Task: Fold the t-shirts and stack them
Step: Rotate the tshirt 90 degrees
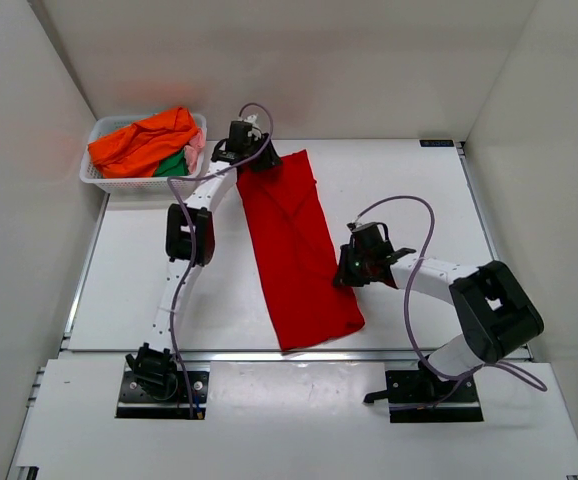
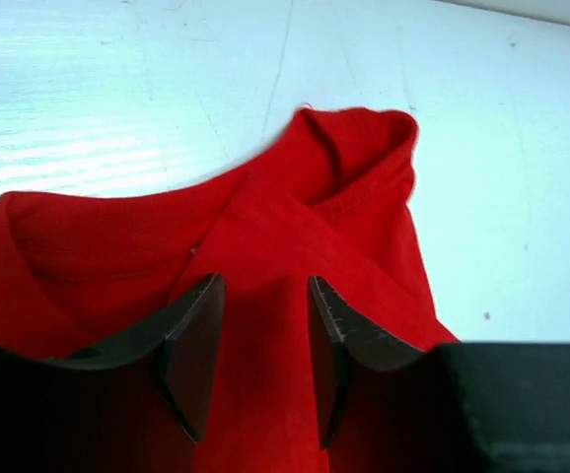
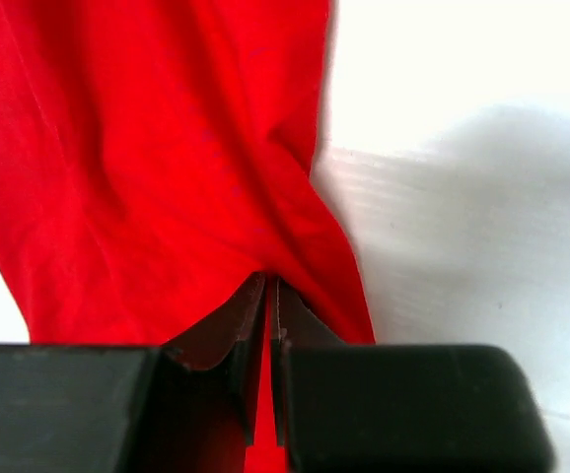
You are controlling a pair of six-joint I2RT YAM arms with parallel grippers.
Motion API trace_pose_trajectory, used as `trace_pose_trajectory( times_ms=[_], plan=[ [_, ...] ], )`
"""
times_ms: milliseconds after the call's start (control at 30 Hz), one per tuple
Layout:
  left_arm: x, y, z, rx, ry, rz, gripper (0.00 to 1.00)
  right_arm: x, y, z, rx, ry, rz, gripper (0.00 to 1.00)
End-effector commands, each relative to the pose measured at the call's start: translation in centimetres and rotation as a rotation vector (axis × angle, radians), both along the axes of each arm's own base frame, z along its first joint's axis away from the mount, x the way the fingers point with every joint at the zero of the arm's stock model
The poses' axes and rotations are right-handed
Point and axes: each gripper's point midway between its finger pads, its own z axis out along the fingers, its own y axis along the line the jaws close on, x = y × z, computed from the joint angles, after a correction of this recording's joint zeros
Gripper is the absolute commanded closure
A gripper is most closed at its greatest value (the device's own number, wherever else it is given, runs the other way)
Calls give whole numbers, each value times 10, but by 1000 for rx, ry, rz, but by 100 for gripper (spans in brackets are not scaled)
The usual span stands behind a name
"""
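Observation:
The bright red t-shirt lies folded into a long strip down the middle of the table. My left gripper is at its far end by the collar, jaws open with red cloth between them. My right gripper is at the strip's right edge, shut on a pinch of the red cloth. Orange, green and pink t-shirts lie in the basket at far left.
A white mesh basket stands at the far left corner. White walls close in the table on the left, back and right. The arms' bases sit at the near edge.

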Motion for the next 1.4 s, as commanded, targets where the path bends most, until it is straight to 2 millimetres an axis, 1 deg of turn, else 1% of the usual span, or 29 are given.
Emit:
trace_pose_trajectory(
  times_ms=[0, 33, 67, 100, 133, 167, 200, 233, 267, 300, 333, 433, 567, 600, 667, 733, 767, 800, 833, 900, 933, 967, 1000, 1033, 1133, 1167, 1233, 1333, 1367],
  plan=[
    [-6, -13, 135, -140, -189, -118, 47, 3, -11, -12, -64, 5, 24, 95],
    [-11, -15, 143, -142, -190, -133, 47, 8, -6, -5, -45, -23, 39, 95],
    [-23, -18, 178, -155, -227, -169, 46, 10, -2, -1, -28, -37, 47, 95],
    [-41, -22, 196, -126, -222, -200, 45, 10, 2, 6, -21, -56, 57, 93],
    [-59, -20, 194, -59, -183, -206, 45, 15, 6, 17, -8, -99, 64, 91],
    [-80, -27, 168, -9, -93, -230, 44, 15, 10, 27, -3, -130, 70, 87],
    [-92, -20, 184, 56, -126, -214, 44, 17, 9, 31, -14, -146, 67, 82],
    [-114, -18, 172, 115, -100, -216, 43, 21, 8, 42, -4, -178, 55, 81],
    [-138, -22, 128, 139, -27, -229, 42, 14, 8, 42, -2, -165, 56, 80],
    [-150, -17, 144, 135, -61, -206, 42, 15, 3, 44, 3, -162, 36, 80],
    [-169, -14, 125, 126, -38, -200, 42, 11, -4, 41, 2, -148, 21, 80],
    [-189, -8, 71, 147, 75, -189, 45, -9, -6, 31, 6, -111, 34, 85],
    [-173, -10, 32, 256, 136, -158, 45, -38, -5, 11, -14, -56, 57, 87],
    [-166, -11, 35, 268, 133, -156, 46, -43, -6, 7, -10, -41, 49, 89],
    [-155, -10, 2, 310, 191, -137, 46, -56, -6, -5, -5, 0, 57, 90],
    [-140, -11, -6, 321, 203, -129, 47, -70, -7, -17, -17, 34, 65, 93],
    [-139, -9, -28, 336, 242, -125, 46, -74, -1, -16, 5, 35, 70, 92],
    [-128, -8, -20, 336, 223, -115, 47, -83, -3, -24, -2, 54, 76, 93],
    [-128, -8, -42, 351, 261, -122, 47, -83, 3, -22, 18, 43, 84, 94],
    [-111, -9, -56, 367, 279, -122, 47, -94, 8, -29, 29, 64, 97, 95],
    [-94, -8, -33, 345, 240, -105, 47, -96, 9, -32, 26, 75, 92, 95],
    [-93, -8, -54, 351, 271, -108, 47, -95, 17, -32, 45, 67, 100, 95],
    [-85, -12, -53, 327, 264, -106, 47, -94, 22, -32, 53, 62, 112, 95],
    [-77, -14, -36, 303, 231, -104, 47, -96, 25, -36, 53, 81, 121, 95],
    [-71, -3, -47, 287, 240, -92, 48, -88, 41, -35, 62, 79, 173, 95],
    [-72, -7, -32, 283, 217, -95, 48, -86, 43, -35, 64, 85, 178, 95],
    [-78, -2, -37, 297, 217, -116, 48, -75, 48, -33, 43, 66, 206, 94],
    [-81, -16, 28, 229, 138, -160, 47, -53, 44, -14, 17, 24, 191, 92],
    [-83, -23, 65, 183, 93, -186, 46, -46, 45, -1, 19, 5, 190, 91]
  ],
)
